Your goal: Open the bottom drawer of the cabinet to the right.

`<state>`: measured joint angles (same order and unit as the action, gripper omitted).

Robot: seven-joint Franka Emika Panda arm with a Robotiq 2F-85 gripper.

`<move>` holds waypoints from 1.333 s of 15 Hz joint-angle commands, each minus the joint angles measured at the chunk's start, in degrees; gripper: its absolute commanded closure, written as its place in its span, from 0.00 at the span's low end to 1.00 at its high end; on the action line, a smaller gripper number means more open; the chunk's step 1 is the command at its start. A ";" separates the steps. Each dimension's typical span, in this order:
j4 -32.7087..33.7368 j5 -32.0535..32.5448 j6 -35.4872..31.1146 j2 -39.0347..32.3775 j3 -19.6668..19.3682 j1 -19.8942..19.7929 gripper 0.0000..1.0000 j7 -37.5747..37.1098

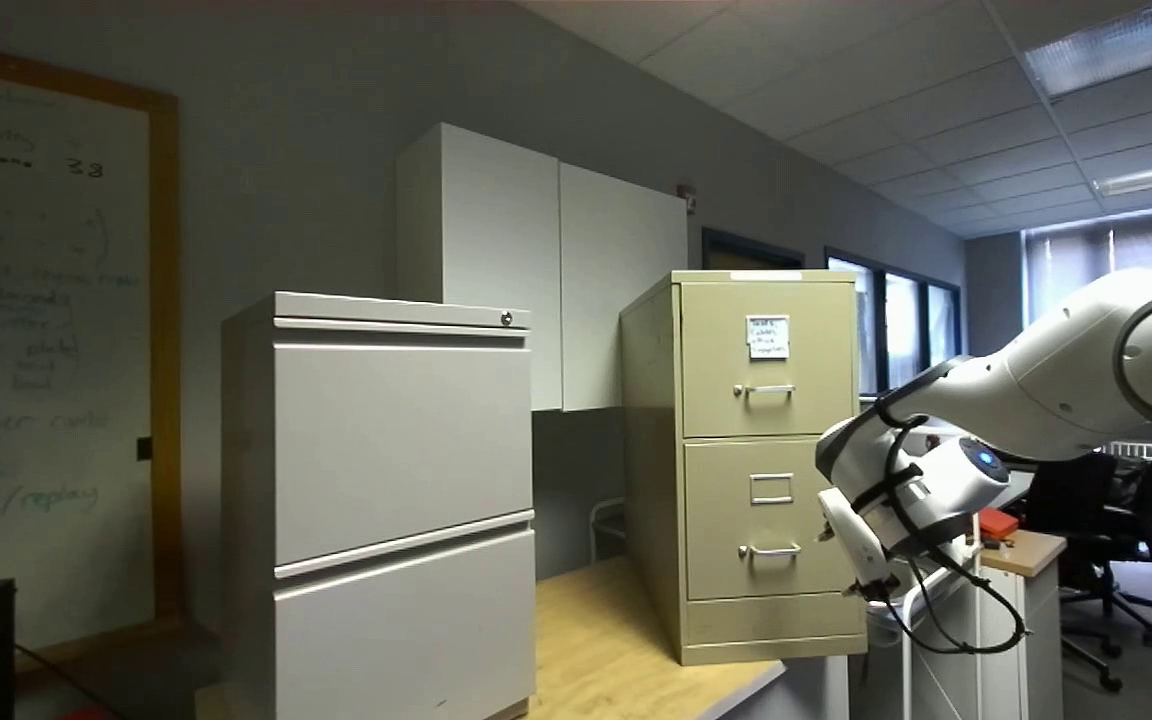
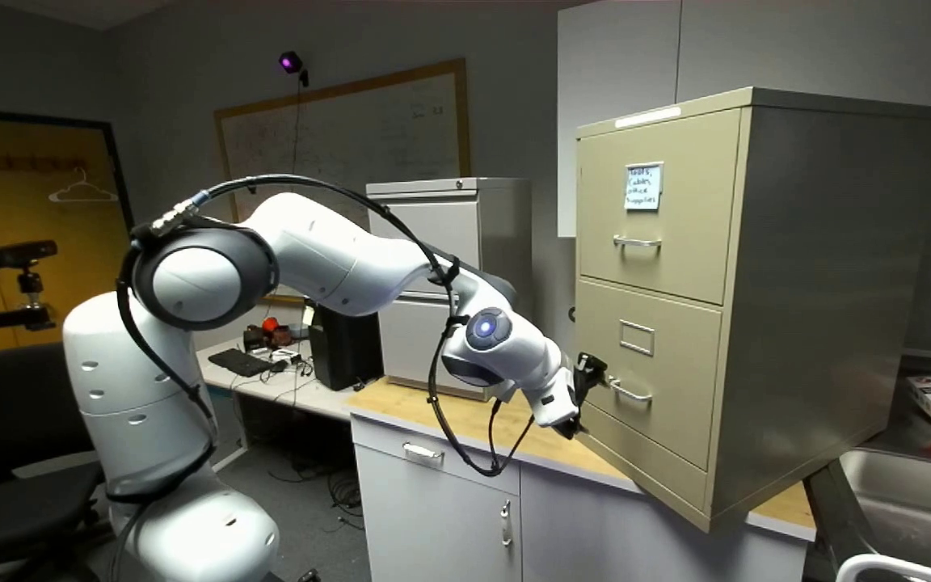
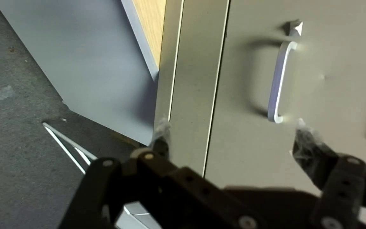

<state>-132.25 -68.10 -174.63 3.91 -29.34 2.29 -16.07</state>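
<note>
The narrow beige-tan cabinet (image 1: 648, 480) (image 2: 821, 307) stands on a wood-topped counter. Its bottom drawer (image 1: 721, 520) (image 2: 671, 368) is shut, with an unlabelled label holder and a metal handle (image 1: 774, 551) (image 2: 631, 391). In the wrist view the handle (image 3: 279, 81) stands out from the bottom drawer (image 3: 243, 143), with a small lock knob beside one end. My gripper (image 1: 839, 562) (image 2: 583, 396) is close to the drawer front, beside the handle. In the wrist view my gripper (image 3: 232, 124) is open, with nothing between its fingers. The handle lies ahead of the fingertips, nearer the right finger.
The upper drawer (image 1: 716, 390) with a white label card is shut above. A wider light-grey cabinet (image 1: 401, 430) (image 2: 425, 226) stands on the same counter (image 1: 586, 620). White wall cupboards (image 1: 496, 230) hang behind. A sink (image 2: 861, 485) lies beside the beige-tan cabinet.
</note>
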 commanded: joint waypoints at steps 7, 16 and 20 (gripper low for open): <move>12.26 2.30 4.25 -6.27 5.63 -7.44 0.00 -4.43; 21.01 11.58 13.40 -14.80 4.14 -7.45 0.00 -12.60; 23.29 16.65 16.56 -18.44 3.06 -7.68 0.00 -16.65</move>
<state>-112.23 -55.03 -160.89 -11.56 -25.07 -5.30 -28.64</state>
